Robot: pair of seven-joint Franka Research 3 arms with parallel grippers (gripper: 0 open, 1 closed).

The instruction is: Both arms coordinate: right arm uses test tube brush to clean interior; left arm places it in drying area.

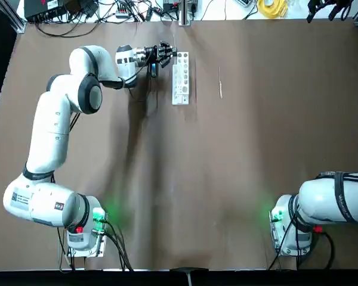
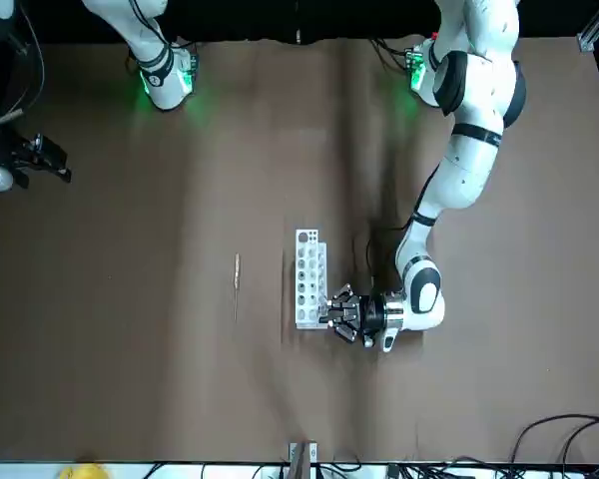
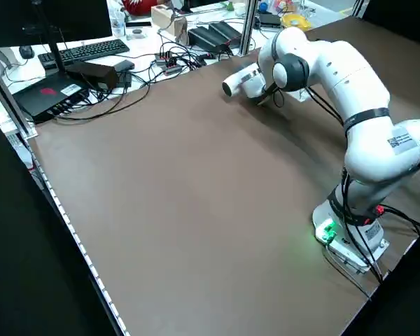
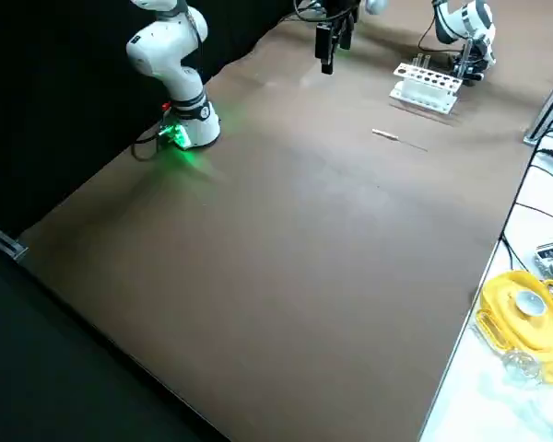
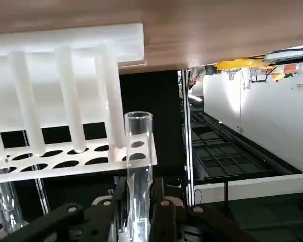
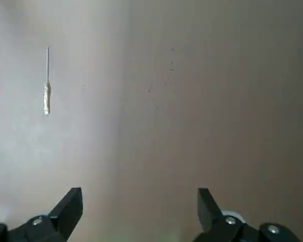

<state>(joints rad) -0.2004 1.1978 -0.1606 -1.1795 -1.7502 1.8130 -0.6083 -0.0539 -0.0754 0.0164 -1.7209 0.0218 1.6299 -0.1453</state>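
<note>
My left gripper [image 1: 165,55] reaches to the far end of the white rack [image 1: 180,77], the drying area. In the left wrist view it is shut on a clear glass test tube [image 5: 138,161], which stands right beside the rack [image 5: 65,101] at its end holes. The front view shows the left gripper [image 2: 341,314] touching the rack [image 2: 309,277]. The thin pale test tube brush [image 1: 220,83] lies flat on the table to the right of the rack, untouched. My right gripper [image 6: 139,206] hangs open and empty high above the table, with the brush [image 6: 47,96] far below it.
Another clear tube [image 5: 5,201] stands in the rack. Cables, boxes and a keyboard line the far table edge [image 3: 161,56]. A yellow object [image 4: 521,313] sits off the table's far right corner. The brown table [image 1: 227,167] stretches between the arm bases.
</note>
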